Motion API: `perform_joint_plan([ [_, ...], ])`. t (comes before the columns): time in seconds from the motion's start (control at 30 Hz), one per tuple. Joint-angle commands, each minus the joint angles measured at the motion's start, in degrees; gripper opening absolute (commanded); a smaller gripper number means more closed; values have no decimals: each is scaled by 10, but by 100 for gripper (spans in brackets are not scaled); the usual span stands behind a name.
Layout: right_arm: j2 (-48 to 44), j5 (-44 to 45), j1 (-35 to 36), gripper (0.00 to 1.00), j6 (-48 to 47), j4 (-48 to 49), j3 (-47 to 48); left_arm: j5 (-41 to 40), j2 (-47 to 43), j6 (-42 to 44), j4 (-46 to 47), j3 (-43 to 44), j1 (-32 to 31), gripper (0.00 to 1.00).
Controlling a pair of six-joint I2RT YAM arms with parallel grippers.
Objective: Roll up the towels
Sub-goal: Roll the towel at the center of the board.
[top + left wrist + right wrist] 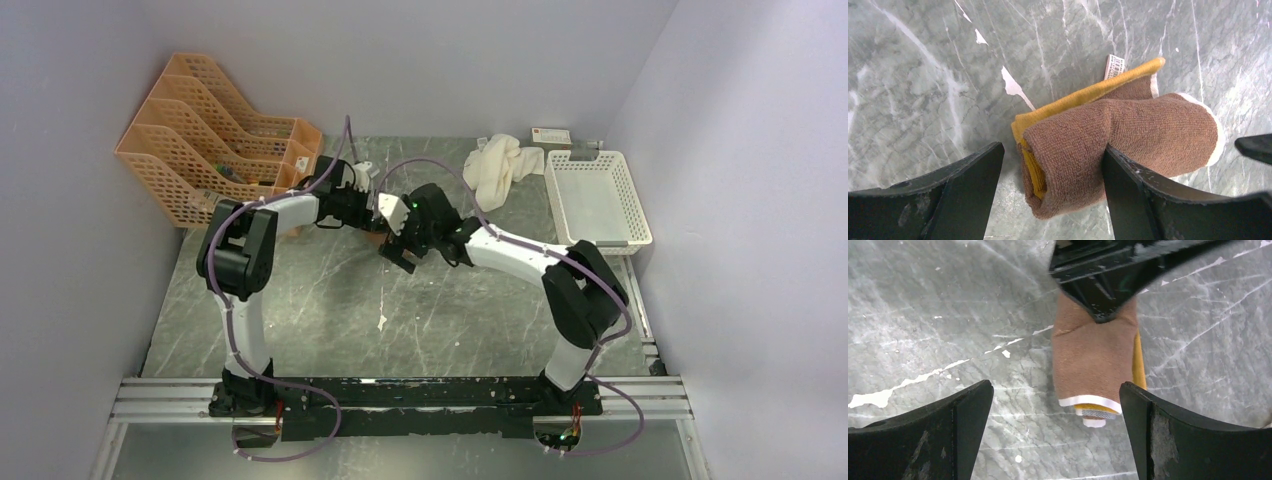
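The left pincer [1053, 150] is released, its jaws spread across one end of the brown towel [1128, 135]; one finger [1133, 190] presses against the side of the roll and the other stands apart from it, with bare stone between them. The right pincer [1056, 386] is released too, its jaws wide on either side of the roll's other end and touching nothing. The towel lies rolled into a short fat cylinder on the bench [330, 300], about midway across it and toward the far edge, mostly hidden under the two pincers from above. Its yellow side shows in the coil at the end and as a flat flap beside the roll, where a white label [1114, 65] sticks out. The cream towel [497, 168] lies crumpled near the far right corner of the bench, just beside a white basket [598, 200]. Orange racks [200, 140] stand at the far left corner
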Motion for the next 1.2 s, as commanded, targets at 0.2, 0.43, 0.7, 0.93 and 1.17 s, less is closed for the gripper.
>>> perform_joint_plan([
  [0.2, 59, 133, 57, 100, -107, 6, 35, -18, 57, 21, -50, 69, 0, 82],
  [0.43, 130, 233, 73, 100, -137, 3, 74, -3, 79, 36, -74, 109, 0, 82],
  [0.7, 190, 292, 65, 100, -128, 42, 89, -3, 87, 52, -90, 125, 0, 82],
  [0.93, 211, 313, 49, 100, -129, 78, 96, 0, 94, 61, -101, 139, 0, 83],
  [1.17, 223, 253, 24, 97, -136, 67, 108, 11, 103, 63, -109, 161, 3, 83],
])
